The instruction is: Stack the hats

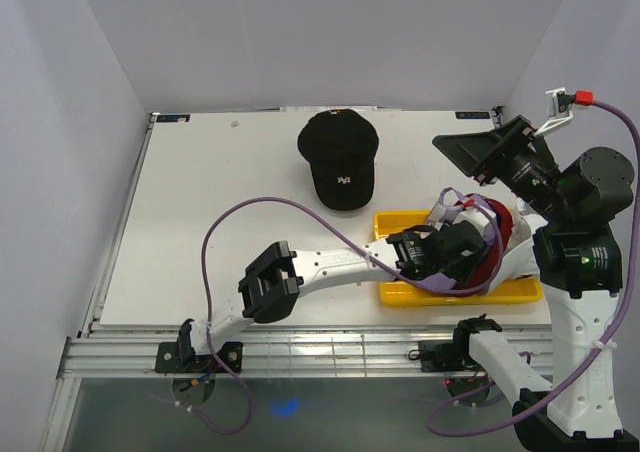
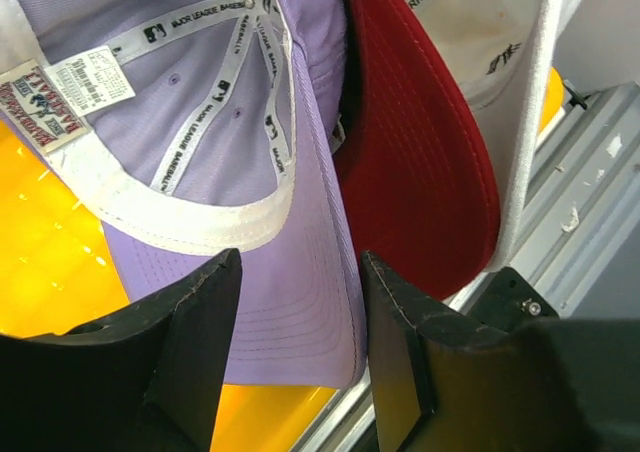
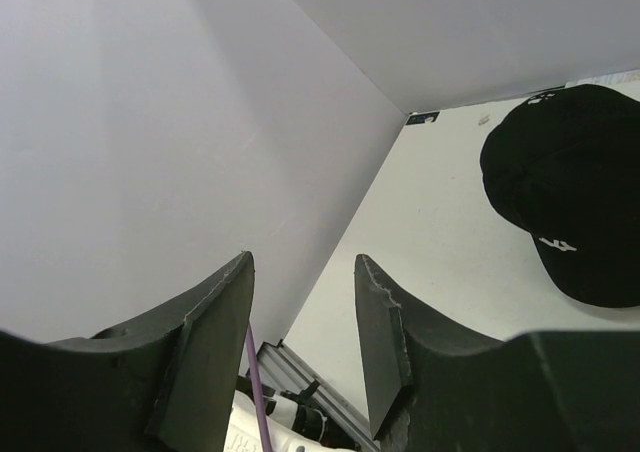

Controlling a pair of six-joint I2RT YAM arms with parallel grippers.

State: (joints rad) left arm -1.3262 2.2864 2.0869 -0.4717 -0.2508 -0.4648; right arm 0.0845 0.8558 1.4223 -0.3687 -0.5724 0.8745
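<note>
The black cap with a white NY logo (image 1: pixel 340 162) lies alone on the table at the back; it also shows in the right wrist view (image 3: pixel 575 202). In the yellow tray (image 1: pixel 520 292) several caps are nested: an upturned lavender cap (image 2: pixel 220 122), a red cap (image 2: pixel 420 172) (image 1: pixel 498 234) and a white cap (image 2: pixel 470 32). My left gripper (image 2: pixel 300 272) (image 1: pixel 462 255) is over them, open, with the lavender brim lying across the gap between its fingers. My right gripper (image 3: pixel 300 272) (image 1: pixel 452 148) hangs raised at the right, open and holding nothing. The tan cap is out of view.
The tray's yellow floor (image 2: pixel 50 272) shows under the lavender brim. The table's metal front rail (image 2: pixel 590 202) runs close by the tray. A purple cable (image 1: pixel 215 232) loops over the table's left half. White walls enclose the table on three sides.
</note>
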